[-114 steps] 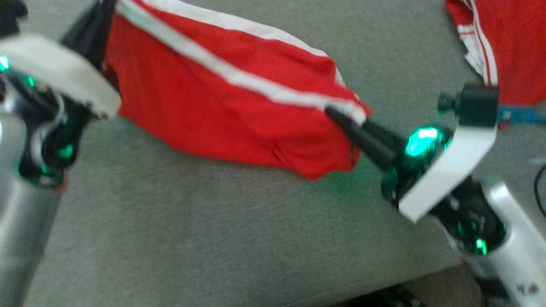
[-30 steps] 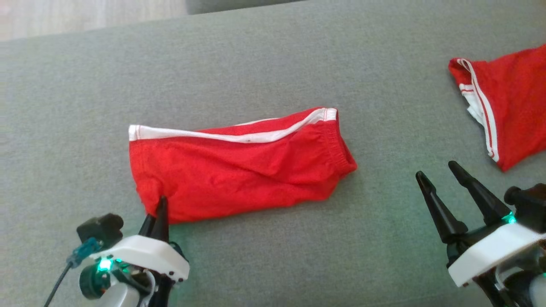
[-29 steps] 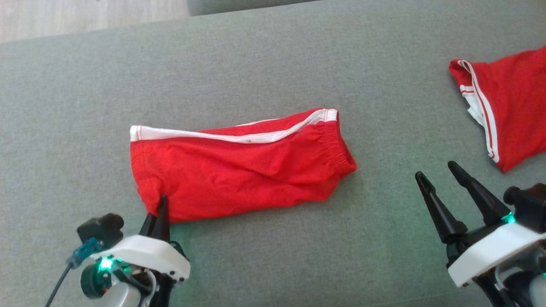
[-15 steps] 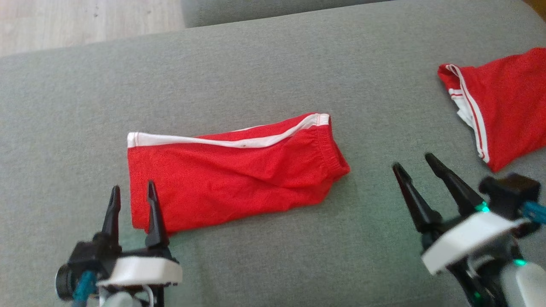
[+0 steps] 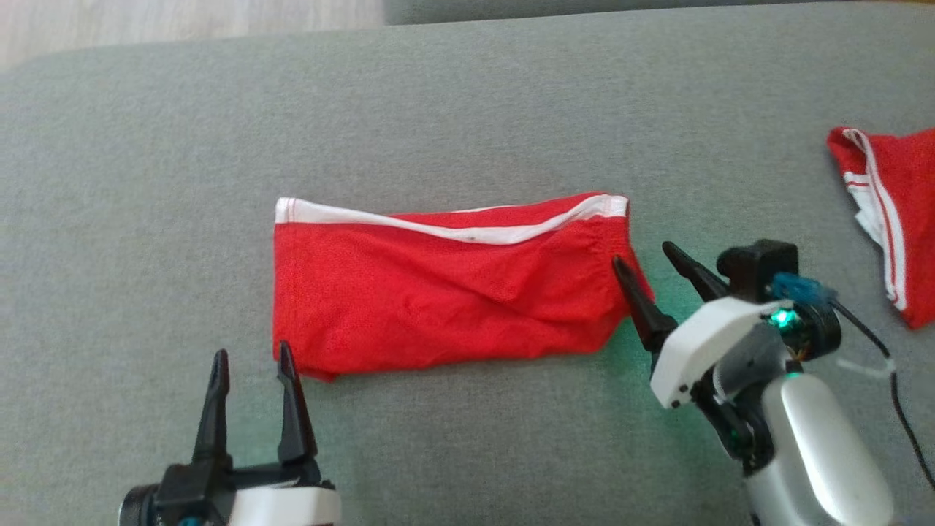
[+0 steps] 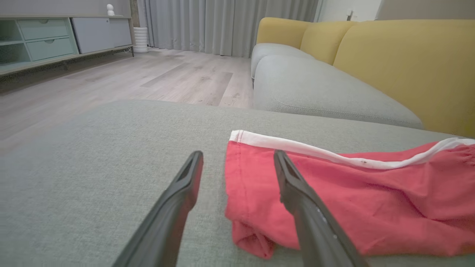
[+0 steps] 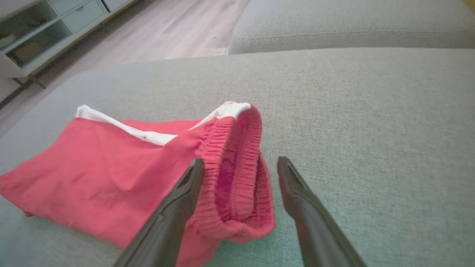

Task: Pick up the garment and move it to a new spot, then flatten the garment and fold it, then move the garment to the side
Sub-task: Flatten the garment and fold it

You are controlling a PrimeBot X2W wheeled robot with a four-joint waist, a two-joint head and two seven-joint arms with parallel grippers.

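Grey woven upholstery covers the seat cushion (image 5: 467, 95), a broad, flat surface with a fine, even texture. Behind it the left wrist view shows a yellow backrest (image 6: 400, 63) and a pale wood-plank floor (image 6: 148, 78).

Red mesh garment (image 5: 438, 292): lies about the middle of the cushion, folded to a long, roughly rectangular shape, with a white stripe along its far edge, shallow creases across the face and a gathered elastic waistband at its right end. A second red garment (image 5: 887, 219) with white stripes lies well apart at the cushion's right edge, partly cut off by the frame.

Right arm: silver forearm rises from the lower right, wrist angled up and to the left, a dark cable (image 5: 898, 394) trailing behind it. Left arm: only the wrist housing shows at the bottom edge, fingers pointing up the head view.

Right gripper (image 5: 643, 254): jaws spread wide at the waistband end, which sits between the two fingers in the right wrist view. Nothing is clamped. Contact with the cloth cannot be confirmed.

Left gripper (image 5: 252, 351): jaws spread wide, holding nothing, one fingertip just beside the garment's near left corner.
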